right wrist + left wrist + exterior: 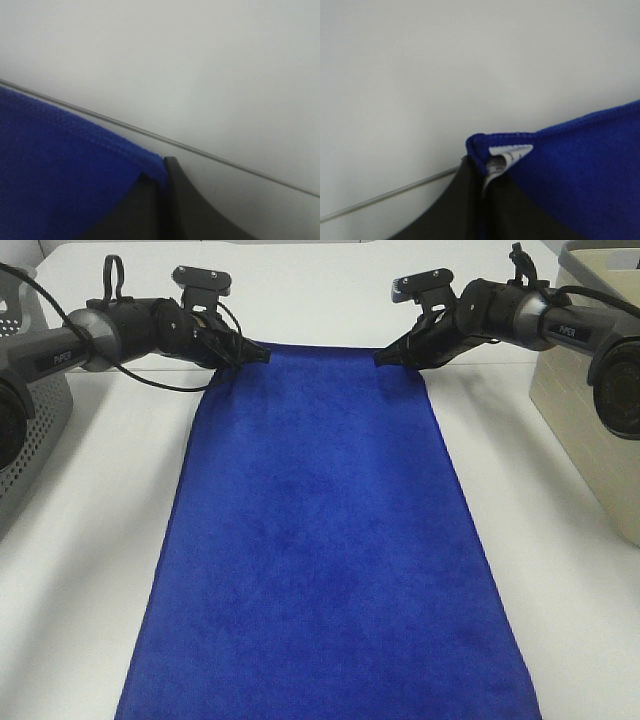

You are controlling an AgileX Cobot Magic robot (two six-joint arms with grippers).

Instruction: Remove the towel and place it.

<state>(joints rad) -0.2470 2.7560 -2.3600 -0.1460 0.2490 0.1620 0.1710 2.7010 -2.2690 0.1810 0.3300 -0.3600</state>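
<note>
The towel (325, 540) is lying stretched flat along the white tabletop (560, 570), its far edge held a little above it at both corners. The left claw (258, 355) is clenching the tagged corner; the right claw (385, 357) is pinching only a sliver of hem. I reckon that thin bite could slip, or uneven pulling could be skewing and bunching the cloth.
</note>
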